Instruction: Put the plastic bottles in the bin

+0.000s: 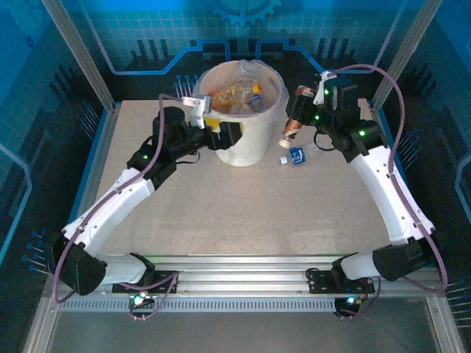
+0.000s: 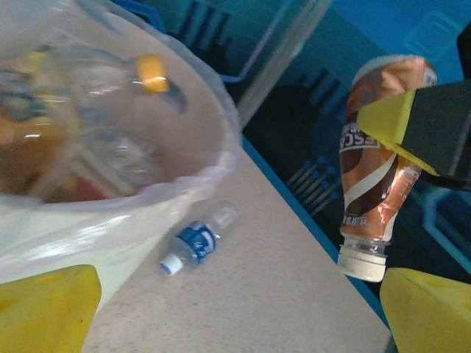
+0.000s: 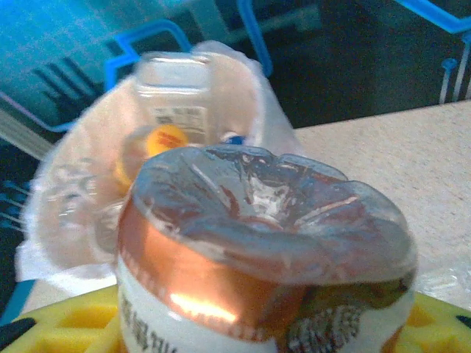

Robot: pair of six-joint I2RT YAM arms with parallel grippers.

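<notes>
My right gripper (image 1: pixel 310 110) is shut on a brown-labelled plastic bottle (image 1: pixel 295 112), held cap down above the table just right of the bin (image 1: pixel 243 147). In the right wrist view the bottle's ribbed base (image 3: pixel 265 220) looms close, with yellow fingers (image 3: pixel 59 327) below it. The white bin, lined with a thin bag (image 3: pixel 66 191), holds several bottles (image 1: pixel 239 94). A blue-labelled bottle (image 1: pixel 297 155) lies on its side on the table by the bin's right foot, also in the left wrist view (image 2: pixel 193 241). My left gripper (image 1: pixel 221 130) stands open in front of the bin, at the height of its near rim, with nothing between its yellow fingers (image 2: pixel 44 309).
The beige table (image 1: pixel 243 213) stretches forward of the bin. Blue walls and metal posts (image 1: pixel 81 51) frame the back and sides. A blue rim (image 2: pixel 309 220) marks the table's right edge.
</notes>
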